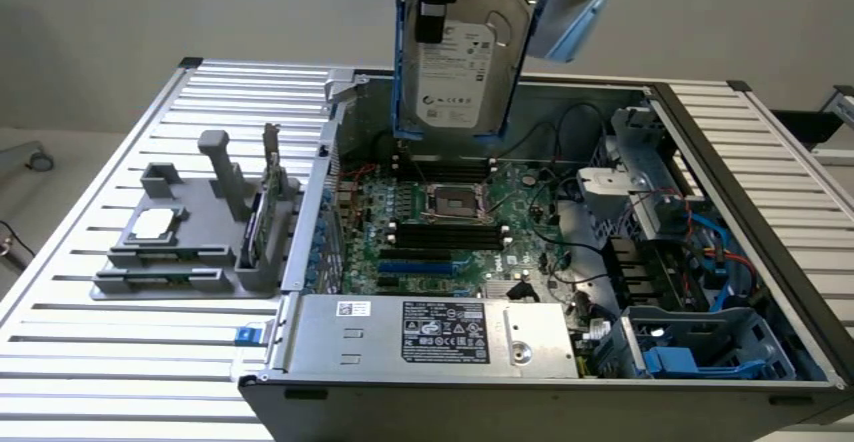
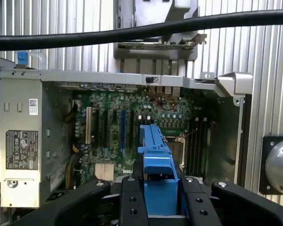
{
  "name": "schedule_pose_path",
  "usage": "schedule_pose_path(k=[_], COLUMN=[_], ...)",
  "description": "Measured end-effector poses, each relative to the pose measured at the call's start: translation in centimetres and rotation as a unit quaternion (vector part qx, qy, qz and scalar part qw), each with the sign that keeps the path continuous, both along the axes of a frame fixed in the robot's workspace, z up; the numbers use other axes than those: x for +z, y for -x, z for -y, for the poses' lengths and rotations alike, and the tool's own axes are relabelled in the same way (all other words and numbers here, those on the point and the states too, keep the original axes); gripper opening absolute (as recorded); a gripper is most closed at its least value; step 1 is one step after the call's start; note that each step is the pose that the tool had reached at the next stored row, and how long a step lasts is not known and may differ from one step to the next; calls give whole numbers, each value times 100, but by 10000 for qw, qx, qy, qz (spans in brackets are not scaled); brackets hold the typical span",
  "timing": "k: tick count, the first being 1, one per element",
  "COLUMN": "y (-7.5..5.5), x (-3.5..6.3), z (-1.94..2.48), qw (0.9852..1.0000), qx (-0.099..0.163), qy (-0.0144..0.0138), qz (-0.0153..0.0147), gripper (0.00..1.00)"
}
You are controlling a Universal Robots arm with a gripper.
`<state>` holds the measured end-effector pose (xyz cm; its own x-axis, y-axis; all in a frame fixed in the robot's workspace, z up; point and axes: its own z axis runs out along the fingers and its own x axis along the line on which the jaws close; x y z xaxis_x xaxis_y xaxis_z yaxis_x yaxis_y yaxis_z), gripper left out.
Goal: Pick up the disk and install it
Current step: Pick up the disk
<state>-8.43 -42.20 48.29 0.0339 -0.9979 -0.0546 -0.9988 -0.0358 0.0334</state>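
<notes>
The gripper (image 1: 441, 2) is hanging at twelve o'clock in the exterior view, clamping the disk (image 1: 461, 62) by its sides and holding it upright in the air, white label facing the camera, blue carrier frame edging it. The disk is hovering above the motherboard in the open computer case (image 1: 534, 390), touching nothing below. In the wrist view the black fingers (image 2: 132, 197) are pressing on either side of the blue frame of the disk (image 2: 155, 155), with the motherboard (image 2: 132, 122) lying beyond. In the exterior view, the power supply (image 1: 427, 332) is sitting at six o'clock and a blue drive cage (image 1: 707, 347) at five o'clock inside the case. At nine o'clock, on the slatted table (image 1: 134, 362), a grey holder (image 1: 187, 257) is carrying a small square chip (image 1: 151, 224) and an upright circuit card (image 1: 271, 197).
</notes>
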Motion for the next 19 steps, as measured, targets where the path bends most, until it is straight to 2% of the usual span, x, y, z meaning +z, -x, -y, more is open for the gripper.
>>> schedule_pose_path(k=[19], y=[-836], x=[-5], z=[377], qw=[10000], qx=[0], qy=[0], qz=[0], gripper=[33])
